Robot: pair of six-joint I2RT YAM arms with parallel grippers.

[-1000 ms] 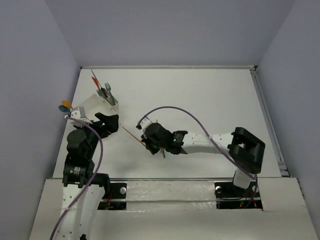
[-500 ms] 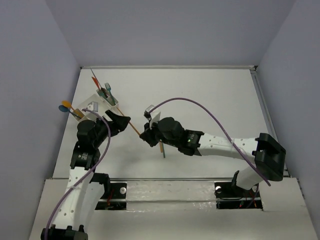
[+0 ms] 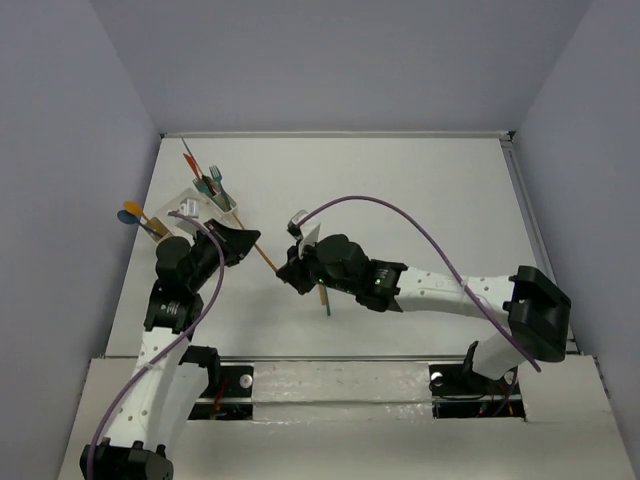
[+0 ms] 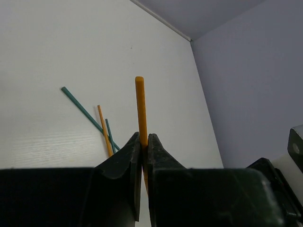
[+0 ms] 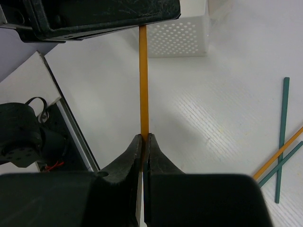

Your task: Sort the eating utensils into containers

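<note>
An orange stick (image 3: 265,256) hangs in the air between my two grippers. My left gripper (image 3: 248,240) is shut on its upper-left end, and my right gripper (image 3: 284,272) is shut on its lower-right end. In the left wrist view the stick (image 4: 139,106) pokes up out of the shut jaws of the left gripper (image 4: 142,138). In the right wrist view the stick (image 5: 143,80) runs from my right gripper (image 5: 143,138) up to the left gripper's fingers (image 5: 104,14). The white containers (image 3: 196,206) stand just left of the left gripper, holding teal forks (image 3: 214,180) and other utensils.
Loose sticks lie on the table under the right arm (image 3: 325,298): two teal (image 5: 282,137) and one orange (image 5: 279,153). A blue and an orange spoon (image 3: 130,213) stick out over the table's left edge. The perforated container wall (image 5: 177,40) is close behind the stick.
My right arm carried the orange stick up and left toward the containers. My left gripper swung over to the stick's free end and shut on it.
</note>
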